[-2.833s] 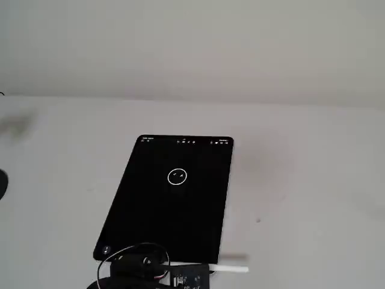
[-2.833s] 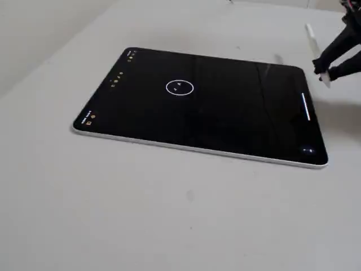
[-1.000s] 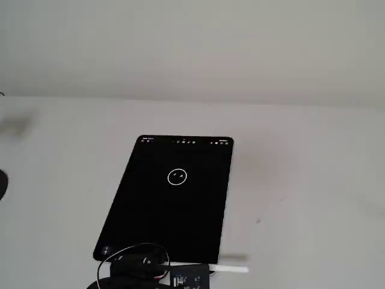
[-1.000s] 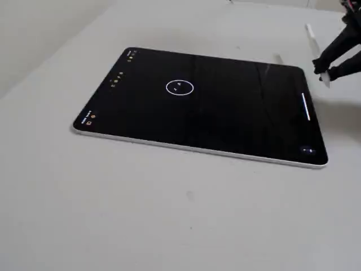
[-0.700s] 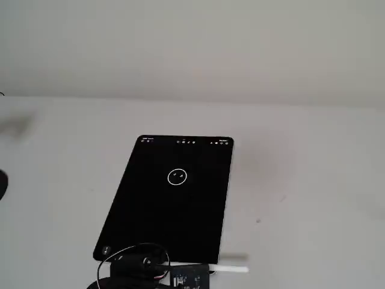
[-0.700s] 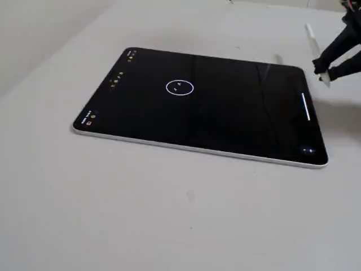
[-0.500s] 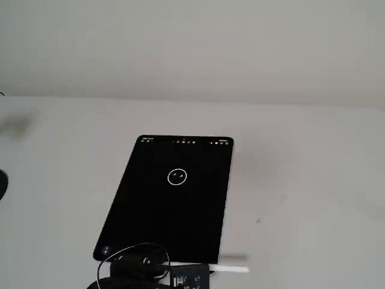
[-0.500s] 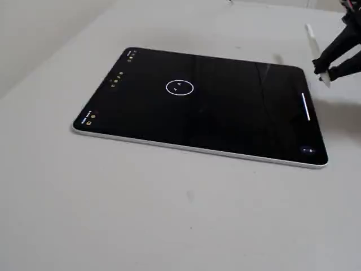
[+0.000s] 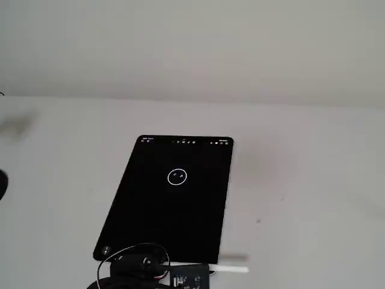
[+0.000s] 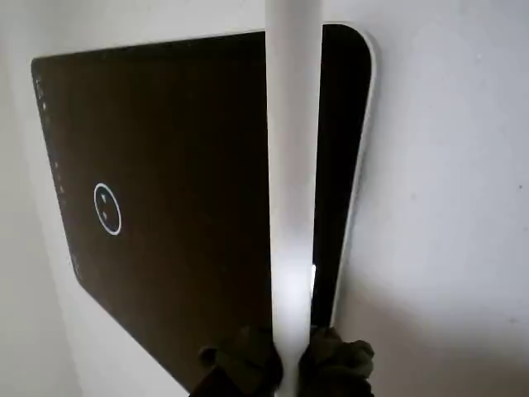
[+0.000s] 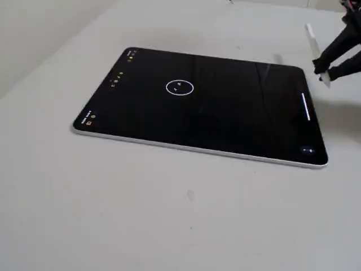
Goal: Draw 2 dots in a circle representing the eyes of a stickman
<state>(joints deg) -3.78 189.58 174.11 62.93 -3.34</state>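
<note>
1. The gripper point(image 10: 285, 364) is clenched on a white stylus point(image 10: 293, 165). In the wrist view the two dark fingers point(image 10: 248, 360) press the shaft from both sides at the bottom edge, and the shaft runs up across the frame.
2. In a fixed view the gripper point(image 11: 324, 70) sits off the right end of the tablet point(image 11: 271, 161), above the table point(image 11: 169, 226). The stylus point(image 11: 312, 40) is not touching the screen.
3. The tablet lies flat and its screen is black. A cable point(image 9: 129, 251) and a small board point(image 9: 189, 280) lie at its near end in a fixed view.
4. The circle point(image 11: 180, 87) sits well away from the gripper, toward the far end of the screen. Two dots point(image 10: 105, 208) already show inside the circle point(image 10: 107, 208) in the wrist view, one above the other and close together.
5. Judgement: the marks look complete, so the remaining risk is a stray stroke.
6. Risk: if the stylus drops while it crosses the screen, its tip draws an unwanted line. Cause: low travel height over an active surface.
7. Risk: the stylus can slip or tilt in the grip. Cause: a smooth round shaft held at one narrow point.
8. Risk: a side push on the tablet edge shifts it. Cause: nothing in view appears to hold it down.
9. Risk: a touch on the icons point(image 11: 117, 79) at the far edge could change the tool.
</note>
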